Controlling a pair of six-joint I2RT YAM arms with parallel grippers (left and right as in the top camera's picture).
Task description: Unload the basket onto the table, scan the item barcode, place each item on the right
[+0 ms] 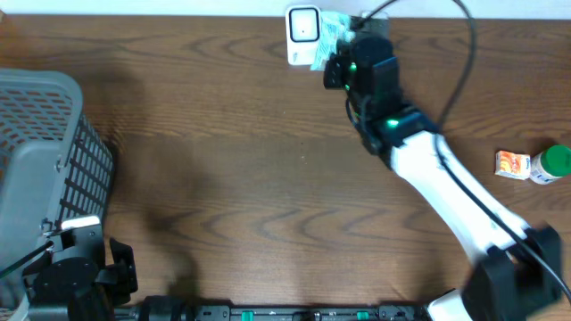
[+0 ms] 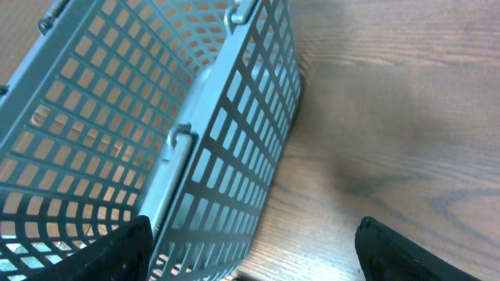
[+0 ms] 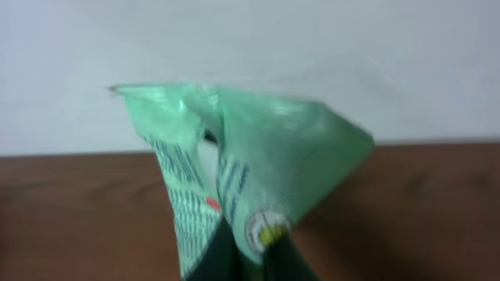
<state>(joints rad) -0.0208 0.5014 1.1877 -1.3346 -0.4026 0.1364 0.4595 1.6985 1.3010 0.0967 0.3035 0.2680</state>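
A crumpled green packet [image 3: 250,156] with printed text and a round seal is pinched between my right gripper's [image 3: 251,261] dark fingers, which are shut on it. From overhead, the packet [image 1: 332,34] is held right beside a white scanner [image 1: 303,31] at the table's far edge, with the right gripper [image 1: 339,55] just in front of it. No barcode is clear in any view. My left gripper [image 2: 250,254] hangs open and empty at the near left, beside the basket wall; overhead it [image 1: 120,267] sits by the front edge.
A grey mesh basket [image 1: 45,134] stands at the left; its wall [image 2: 226,133] fills the left half of the left wrist view. A small orange-and-white box [image 1: 512,164] and a green-capped bottle [image 1: 553,163] lie at the right edge. A black cable [image 1: 464,53] arcs over the far right.
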